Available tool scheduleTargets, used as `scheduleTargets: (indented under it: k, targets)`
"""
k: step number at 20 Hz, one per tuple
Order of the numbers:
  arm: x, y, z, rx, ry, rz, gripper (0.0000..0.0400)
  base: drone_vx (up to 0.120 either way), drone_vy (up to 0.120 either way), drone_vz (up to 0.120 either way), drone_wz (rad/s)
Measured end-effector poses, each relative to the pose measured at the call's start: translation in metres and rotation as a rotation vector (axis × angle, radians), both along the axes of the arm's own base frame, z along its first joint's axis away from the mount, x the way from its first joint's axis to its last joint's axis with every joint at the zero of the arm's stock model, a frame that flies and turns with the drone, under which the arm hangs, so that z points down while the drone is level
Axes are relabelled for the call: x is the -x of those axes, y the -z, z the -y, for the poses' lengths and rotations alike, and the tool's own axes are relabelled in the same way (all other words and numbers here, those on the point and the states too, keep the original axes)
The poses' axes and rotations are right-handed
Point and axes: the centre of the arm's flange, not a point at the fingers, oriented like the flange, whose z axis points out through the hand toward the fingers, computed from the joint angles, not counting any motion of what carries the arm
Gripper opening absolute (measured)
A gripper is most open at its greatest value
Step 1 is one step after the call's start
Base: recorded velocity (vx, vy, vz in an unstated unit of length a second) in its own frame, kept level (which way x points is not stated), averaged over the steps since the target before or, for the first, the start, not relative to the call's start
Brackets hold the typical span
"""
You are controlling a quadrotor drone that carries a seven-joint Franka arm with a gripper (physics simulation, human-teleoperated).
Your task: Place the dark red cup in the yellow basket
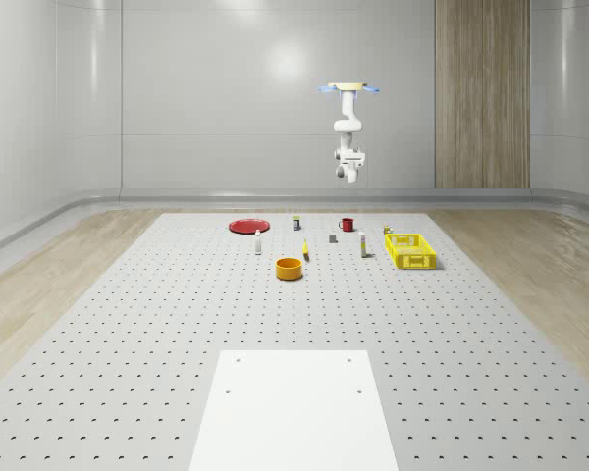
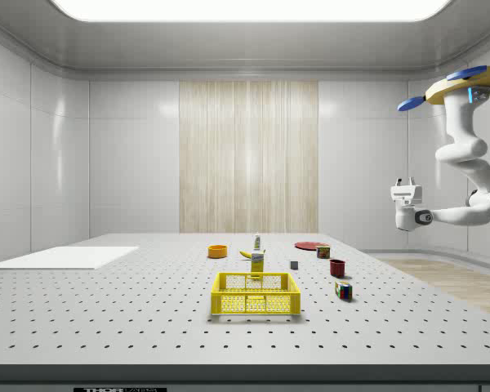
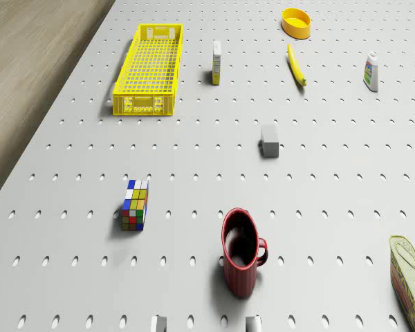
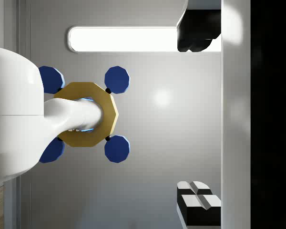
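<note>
The dark red cup [image 1: 347, 225] stands upright on the perforated table, its opening and handle plain in the drone view [image 3: 241, 259]. The yellow basket [image 1: 410, 250] [image 2: 255, 293] [image 3: 149, 69] sits empty some way from it, nearer the table's edge. The drone [image 1: 348, 88] [image 2: 465, 86] hovers high above the cup's end of the table. My gripper [image 1: 351, 149] [image 2: 403, 181] is held far above the table and points up at the drone [image 4: 86, 114]. It is open [image 4: 198, 117], with nothing between the fingers.
A Rubik's cube [image 3: 135, 205] and a grey block [image 3: 269, 140] lie between cup and basket. Farther off are a bottle, a small box, a banana [image 3: 296, 64] and an orange bowl [image 3: 296, 22]. A can [image 3: 409, 277] stands beside the cup, and a red plate [image 1: 247, 226] lies farther off.
</note>
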Motion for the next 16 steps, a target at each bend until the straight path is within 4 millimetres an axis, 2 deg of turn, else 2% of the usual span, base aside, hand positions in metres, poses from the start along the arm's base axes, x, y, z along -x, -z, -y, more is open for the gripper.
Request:
scheduleTargets:
  k: [6,8,12,16]
  targets:
    - [0.004,-0.043,0.0,0.0,0.0,0.005,0.04,0.0,-0.107,0.0,0.0]
    - [0.003,-0.056,0.0,0.0,0.0,0.006,0.04,0.12,-0.08,0.0,0.0]
    - [0.001,-0.075,0.0,0.0,0.0,0.009,0.04,0.12,0.0,0.0,0.0]
    - [0.001,-0.085,0.0,0.0,0.0,0.013,0.04,0.12,0.0,0.0,0.0]
